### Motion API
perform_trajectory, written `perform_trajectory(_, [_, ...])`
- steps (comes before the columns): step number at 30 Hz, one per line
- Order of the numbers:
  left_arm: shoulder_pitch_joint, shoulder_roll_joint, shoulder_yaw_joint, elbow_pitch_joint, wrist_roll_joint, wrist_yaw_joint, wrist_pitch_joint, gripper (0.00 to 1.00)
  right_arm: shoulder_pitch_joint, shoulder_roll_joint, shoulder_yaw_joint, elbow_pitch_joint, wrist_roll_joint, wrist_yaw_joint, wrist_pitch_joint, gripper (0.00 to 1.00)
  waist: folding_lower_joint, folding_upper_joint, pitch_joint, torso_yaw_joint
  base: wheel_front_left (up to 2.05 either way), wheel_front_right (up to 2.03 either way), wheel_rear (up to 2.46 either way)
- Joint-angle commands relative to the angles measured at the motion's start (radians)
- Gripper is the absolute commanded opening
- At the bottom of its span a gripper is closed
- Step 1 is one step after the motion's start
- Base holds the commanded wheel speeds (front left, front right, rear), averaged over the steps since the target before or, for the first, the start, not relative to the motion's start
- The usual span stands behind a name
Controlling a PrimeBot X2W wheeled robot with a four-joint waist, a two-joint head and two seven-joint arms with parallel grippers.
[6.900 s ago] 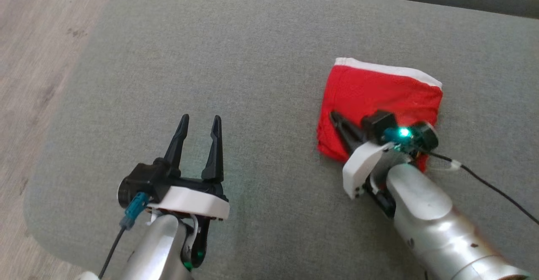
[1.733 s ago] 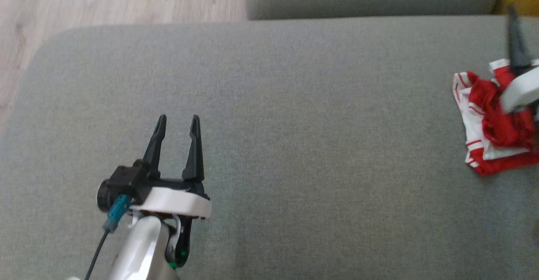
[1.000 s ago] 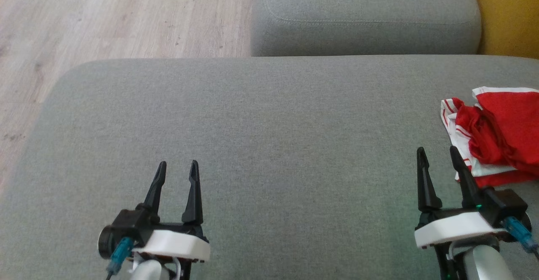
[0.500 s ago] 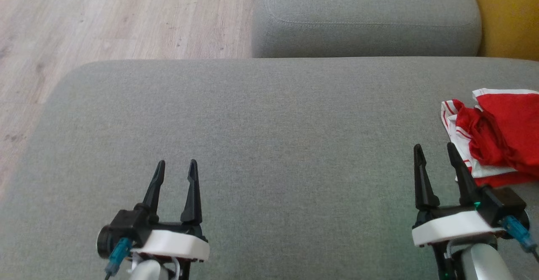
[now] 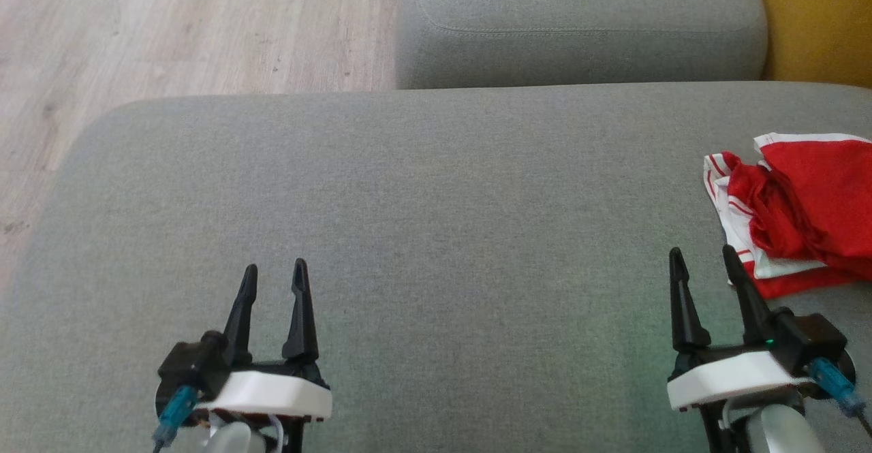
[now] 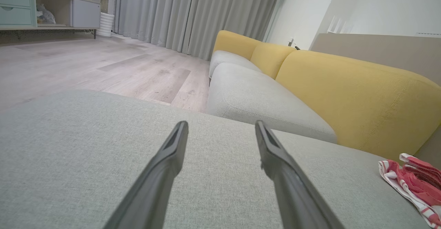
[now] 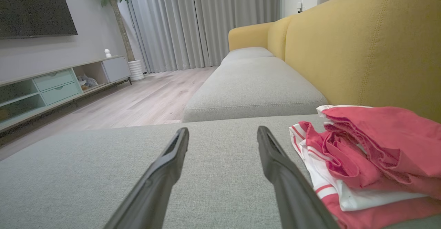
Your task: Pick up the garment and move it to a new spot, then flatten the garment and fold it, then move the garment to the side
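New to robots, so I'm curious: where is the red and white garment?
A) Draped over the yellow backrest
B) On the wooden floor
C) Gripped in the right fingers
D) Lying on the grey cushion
D: the garment lies crumpled on the grey cushion, beside the open, empty right fingers.

garment (image 5: pixel 804 201) — right part cut off, beyond head view's edge
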Motion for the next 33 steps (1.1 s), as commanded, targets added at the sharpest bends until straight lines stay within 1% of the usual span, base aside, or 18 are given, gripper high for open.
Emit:
perform_trajectory(1, [-0.041,0.007,0.039,-0.022,-0.007,0.005,-0.005,1.0,-0.029,-0.003,0.026,-0.03,0.003,-0.001,-0.011,1.0,0.0,0.0,0.001,-0.003,0.0,0.0,0.0])
perform_trajectory(2, [-0.043,0.007,0.04,-0.022,-0.01,0.006,-0.005,1.0,-0.031,-0.003,0.027,-0.03,0.004,-0.001,-0.011,1.0,0.0,0.0,0.001,-0.005,0.0,0.0,0.0])
perform_trajectory(3, [0.0,0.0,0.002,0.008,-0.01,0.001,0.0,0.0,0.0,0.0,0.001,0.0,0.001,0.0,0.0,0.0,0.0,0.0,0.001,-0.005,0.0,0.0,0.0])
perform_trajectory(7, [0.022,-0.001,0.0,0.055,-0.017,0.001,0.003,0.0,0.012,0.001,0.0,0.052,0.01,0.0,0.004,0.0,0.0,0.0,0.001,-0.007,0.0,0.0,0.0])
perform_trajectory(33, [0.013,0.0,0.067,0.028,-0.257,-0.021,0.076,0.0,-0.01,0.0,-0.023,0.037,0.303,0.0,0.077,0.0,0.0,0.0,0.005,-0.023,0.0,0.0,0.0])
